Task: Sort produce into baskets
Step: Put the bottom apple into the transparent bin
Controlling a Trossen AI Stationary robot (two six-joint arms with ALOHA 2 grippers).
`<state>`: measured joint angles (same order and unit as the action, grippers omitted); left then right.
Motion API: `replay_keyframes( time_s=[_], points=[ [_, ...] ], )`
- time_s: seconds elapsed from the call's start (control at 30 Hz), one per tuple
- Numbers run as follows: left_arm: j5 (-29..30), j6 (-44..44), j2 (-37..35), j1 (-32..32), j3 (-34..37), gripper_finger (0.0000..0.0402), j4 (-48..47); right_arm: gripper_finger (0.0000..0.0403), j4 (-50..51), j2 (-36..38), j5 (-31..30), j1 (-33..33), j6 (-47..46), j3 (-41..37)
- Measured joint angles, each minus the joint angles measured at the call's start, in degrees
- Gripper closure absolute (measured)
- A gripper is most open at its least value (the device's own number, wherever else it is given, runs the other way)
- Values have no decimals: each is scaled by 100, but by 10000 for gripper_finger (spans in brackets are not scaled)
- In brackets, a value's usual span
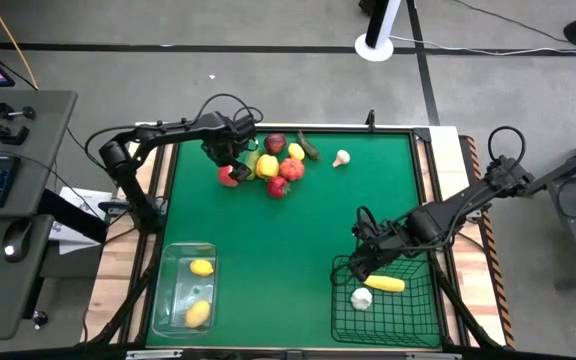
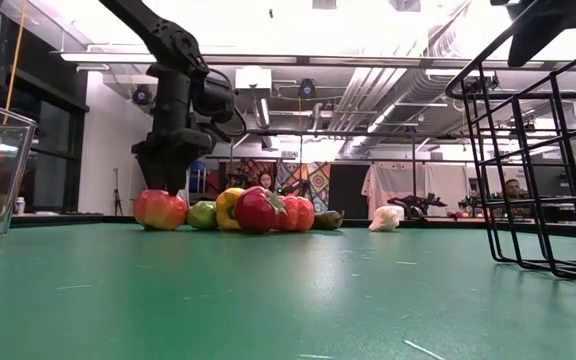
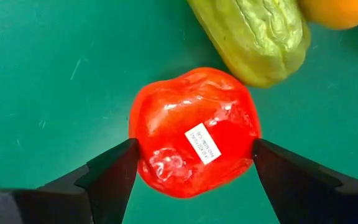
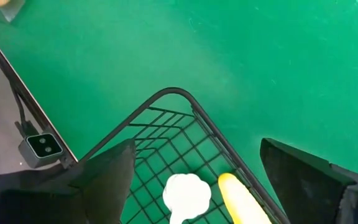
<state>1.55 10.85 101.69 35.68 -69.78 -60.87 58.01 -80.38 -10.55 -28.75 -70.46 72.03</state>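
My left gripper (image 1: pixel 226 163) is at the left end of the produce pile at the table's far middle, open above an orange-red tomato (image 3: pixel 191 134) with a white sticker. A pale green vegetable (image 3: pixel 260 37), a yellow pepper (image 1: pixel 266 165), red apples (image 1: pixel 278 187), a lemon (image 1: pixel 295 152) and a cucumber (image 1: pixel 310 148) lie beside it. A white garlic (image 1: pixel 341 158) lies apart. My right gripper (image 1: pixel 365 250) is open and empty above the black wire basket's (image 1: pixel 423 320) far left corner (image 4: pixel 173 92). My left gripper's two fingers are open above the tomato, not yet pinching it (image 3: pixel 140 155). The fingers come from above and point down. In the low view the tomato (image 2: pixel 161 210) sits on the table mat with the gripper right on top of it.
The wire basket at the near right holds a long yellow piece (image 1: pixel 384 284) and a white garlic (image 1: pixel 361 298). The clear bin (image 1: pixel 168 300) at the near left holds two lemons (image 1: pixel 200 267). Open green mat (image 1: pixel 288 260) lies between pile and containers.
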Motion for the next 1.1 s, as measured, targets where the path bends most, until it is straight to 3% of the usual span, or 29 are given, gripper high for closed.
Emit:
replay_keyframes(
  time_s=[0.2, 0.5, 0.6, 0.93, 1.03, 1.1],
  points=[
    [-284, 4, 79, 0, 5, 101, 134, 66, -15, -2, -8, 0, 0, 0],
    [-257, -93, 90, -14, 13, 115, 152, 66, -17, -2, -219, 0, 2, 0],
    [-242, -150, 90, -20, 16, 158, 154, 66, -17, -2, -265, 0, 2, 0],
    [-180, -292, -122, -16, 20, 365, 177, 66, -17, -2, -271, 0, 2, 2],
    [-173, -353, -348, -4, 42, 400, 171, 66, -17, -2, -271, 0, 36, 2],
    [-169, -361, -532, 0, 55, 396, 163, 66, -17, -3, -273, 0, 53, 2]
  ],
)
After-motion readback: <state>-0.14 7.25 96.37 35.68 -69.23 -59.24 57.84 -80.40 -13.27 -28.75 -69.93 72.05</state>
